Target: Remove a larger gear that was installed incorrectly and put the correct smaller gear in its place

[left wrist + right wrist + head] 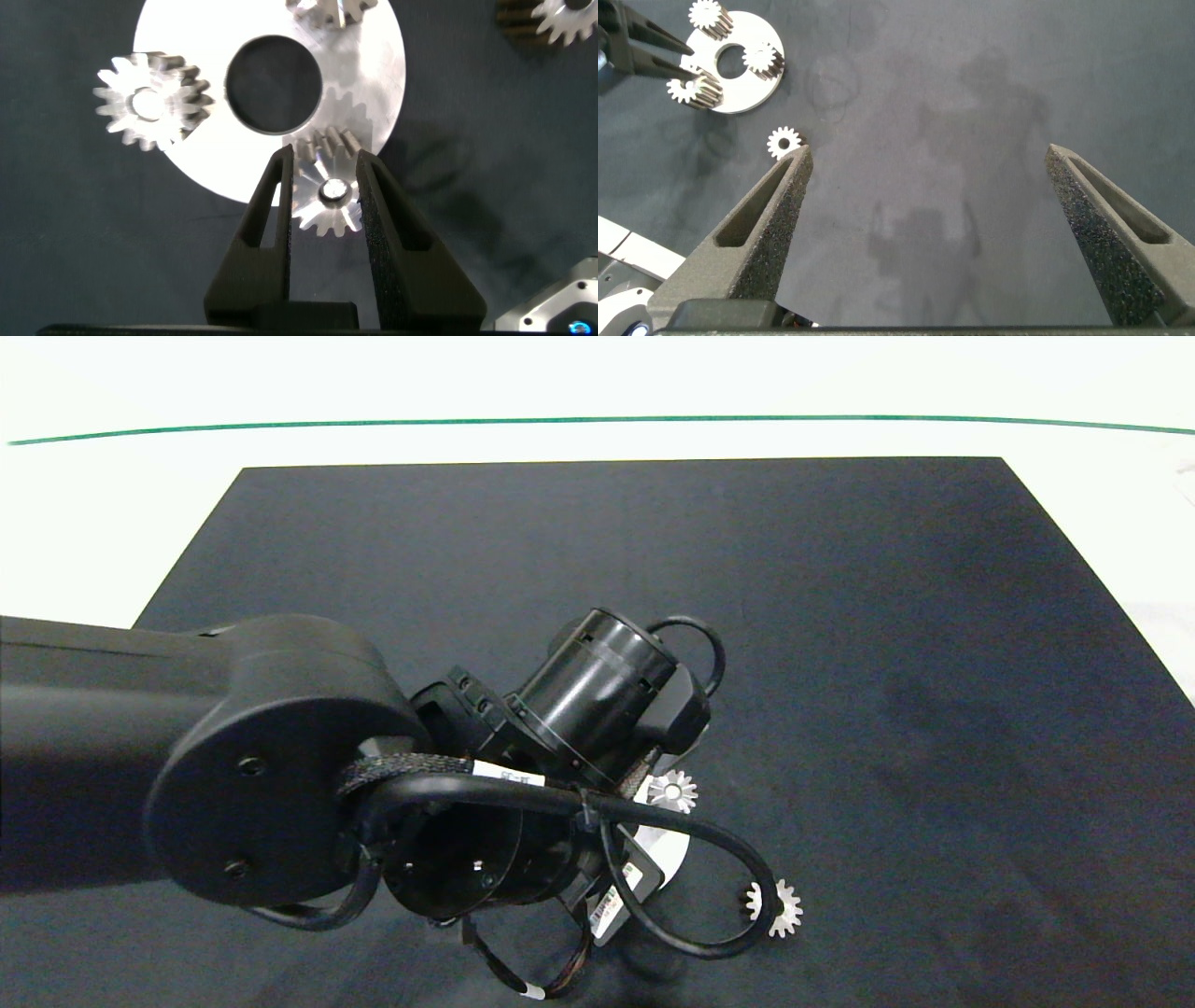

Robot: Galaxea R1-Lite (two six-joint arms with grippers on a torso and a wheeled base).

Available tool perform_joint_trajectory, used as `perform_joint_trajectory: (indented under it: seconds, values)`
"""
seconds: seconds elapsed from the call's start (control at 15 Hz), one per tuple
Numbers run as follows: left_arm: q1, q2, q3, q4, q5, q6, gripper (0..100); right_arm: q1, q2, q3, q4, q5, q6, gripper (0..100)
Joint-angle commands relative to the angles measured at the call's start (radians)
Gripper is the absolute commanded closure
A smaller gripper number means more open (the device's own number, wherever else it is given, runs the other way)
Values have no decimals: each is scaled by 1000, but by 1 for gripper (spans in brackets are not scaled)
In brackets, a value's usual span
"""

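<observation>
The larger gear [327, 201], with long pointed teeth, sits at the rim of the round silver plate [374, 65]. My left gripper [324, 157] is shut on it, one dark finger against each side. I cannot tell whether it is lifted off the plate. Two smaller gears also stand on the plate, one [149, 101] beside the centre hole and one [334, 11] at the far rim. Another smaller gear [777, 906] lies loose on the mat, also seen as the loose gear [784, 142]. My right gripper [926, 154] hangs open over bare mat, away from the plate [738, 89].
The left arm [280, 756] and its cables cover most of the plate in the head view. One plate gear [672, 791] peeks out beside the wrist. The black mat [840, 616] spreads across the table, with white table surface around it.
</observation>
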Motion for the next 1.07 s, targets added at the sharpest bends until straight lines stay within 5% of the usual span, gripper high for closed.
perform_joint_trajectory:
  seconds: [0.07,0.2,0.27,0.93,1.07]
  values:
    - [4,-65,-1,28,2,-20,69,1,0,1,3,1,-1,0]
    - [7,-114,2,126,2,-37,69,1,0,1,3,1,-1,0]
    - [8,-129,1,173,2,-37,0,1,1,4,3,1,-1,0]
    - [4,-75,-7,196,2,-54,0,-1,13,15,1,1,-17,0]
    - [-1,-37,-36,199,4,-86,0,-1,13,15,1,1,-17,0]
